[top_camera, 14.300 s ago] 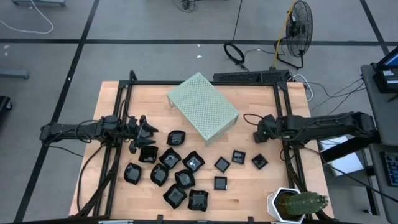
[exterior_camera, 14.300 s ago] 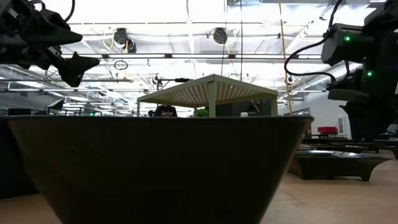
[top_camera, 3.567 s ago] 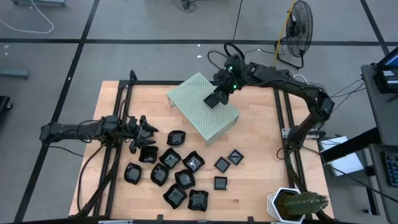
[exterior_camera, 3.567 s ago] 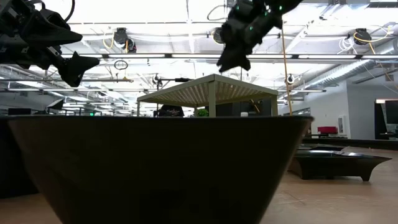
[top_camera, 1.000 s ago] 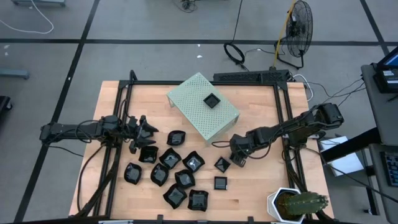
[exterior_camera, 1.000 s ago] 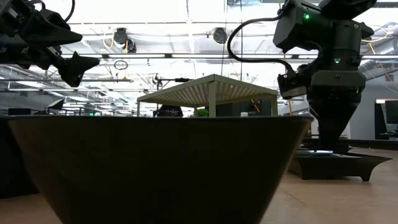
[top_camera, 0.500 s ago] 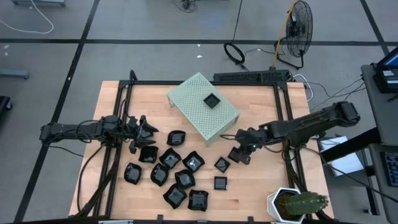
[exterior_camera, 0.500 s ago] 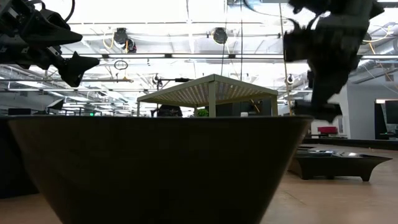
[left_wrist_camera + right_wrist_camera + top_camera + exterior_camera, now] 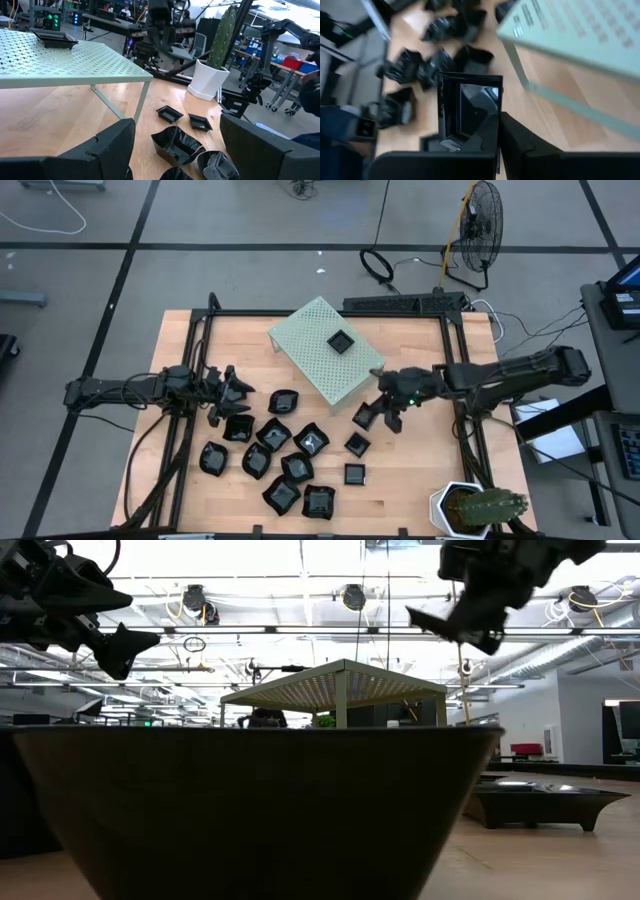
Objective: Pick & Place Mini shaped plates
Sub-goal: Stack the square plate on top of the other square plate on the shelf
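Observation:
Several mini shaped plates point(image 9: 285, 455), glossy black, lie clustered on the wooden table near its front; two small squares point(image 9: 356, 445) sit to their right. Another small plate point(image 9: 341, 340) rests on top of the pale green perforated box point(image 9: 320, 360). My right gripper point(image 9: 374, 418) hangs above the table just right of the box's near corner, shut on a small square plate point(image 9: 470, 110). My left gripper point(image 9: 228, 390) waits open at the table's left, beside the cluster, with nothing between its fingers point(image 9: 112, 145). My right gripper pinches the small square plate by one side wall point(image 9: 466, 141) between its two fingers. The plate sticks out past the fingertips toward the table's left, its hollow facing the wrist camera. It is lifted clear of the table and tilted point(image 9: 432, 618).
A cactus in a white pot point(image 9: 475, 508) stands at the near right corner. A black frame point(image 9: 455, 330) runs round the table's edges. One big dark plate point(image 9: 250, 810) fills the foreground of the low view. Bare wood lies right of the box.
My right gripper has risen from the table with the small square plate and gone left and a little toward the far edge, nearing the box's near corner. The plate, flat on the wood before, now hangs tilted and clear of the table.

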